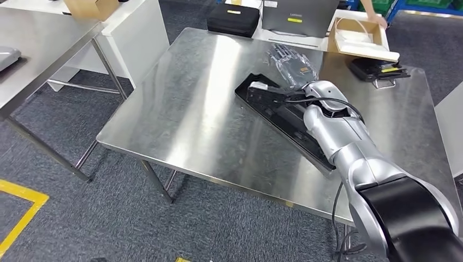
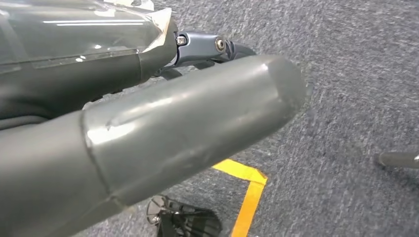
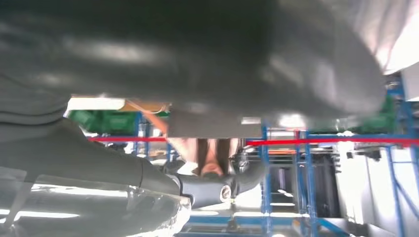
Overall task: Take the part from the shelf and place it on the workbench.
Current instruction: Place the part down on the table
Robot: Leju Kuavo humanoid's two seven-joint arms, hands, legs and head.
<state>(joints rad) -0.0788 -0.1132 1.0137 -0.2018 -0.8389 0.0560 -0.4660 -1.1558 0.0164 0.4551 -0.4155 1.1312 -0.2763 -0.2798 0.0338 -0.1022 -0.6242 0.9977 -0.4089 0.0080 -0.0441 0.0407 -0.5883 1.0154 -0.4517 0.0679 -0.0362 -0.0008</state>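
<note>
Grey carpet with a yellow floor line [image 1: 22, 204] is seen around a steel tabletop [image 1: 185, 114]; on it, toward the far right side, a long black part [image 1: 273, 112] is laid flat and slantwise, one end pointing to the far edge and the other to the near right edge. The right arm is stretched over the part, and the right hand [image 1: 292, 65], wrapped in clear plastic, is held past the part's far end above bare steel; its fingers [image 1: 281, 53] are extended and apart, and nothing is gripped. Whether the hand touches the tabletop cannot be told. Beside the far right corner an open cardboard box [image 1: 360, 38] is reached by a person's hand [image 1: 377, 19]; a flat black device [image 1: 379, 70] is set just in front of the box. The left hand [image 2: 163, 143] is seen over the carpet in its wrist view; how its fingers lie cannot be told.
</note>
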